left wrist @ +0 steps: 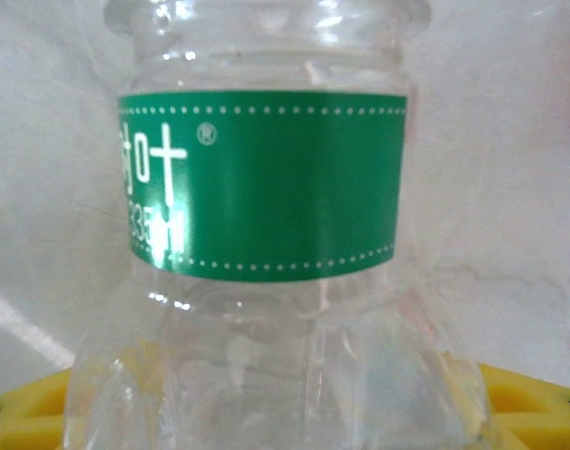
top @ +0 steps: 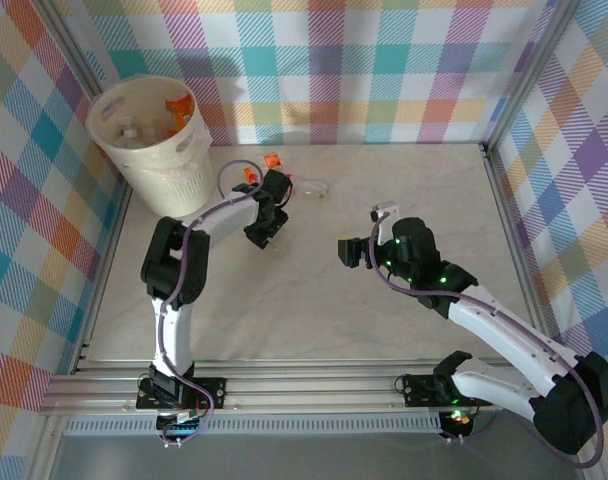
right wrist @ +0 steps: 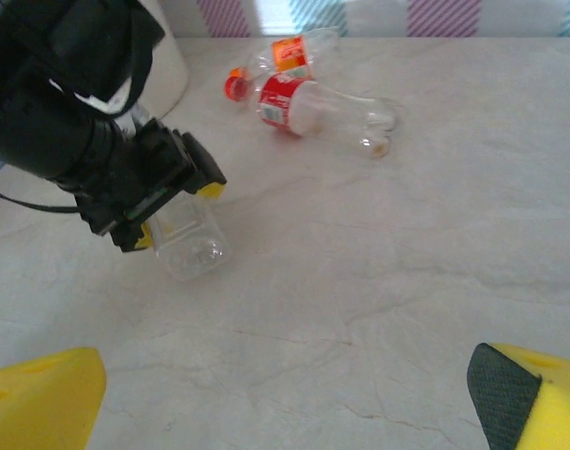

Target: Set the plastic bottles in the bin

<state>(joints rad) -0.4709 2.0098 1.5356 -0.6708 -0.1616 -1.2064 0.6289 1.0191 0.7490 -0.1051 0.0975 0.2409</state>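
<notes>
Plastic bottle [left wrist: 266, 183], both ends off-frame

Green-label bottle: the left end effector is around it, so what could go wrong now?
1. The green-label bottle is smooth and round. The left end effector has a finger on each side, but a firm grip isn't clear, so the bottle might slip when lifted.
2. The red-label bottle and orange-label bottle lie close by, just to the right of the way to the bin; a low swing could knock them away.
3. The bin's walls look tall, so a bottle carried low may hit the rim.
</notes>
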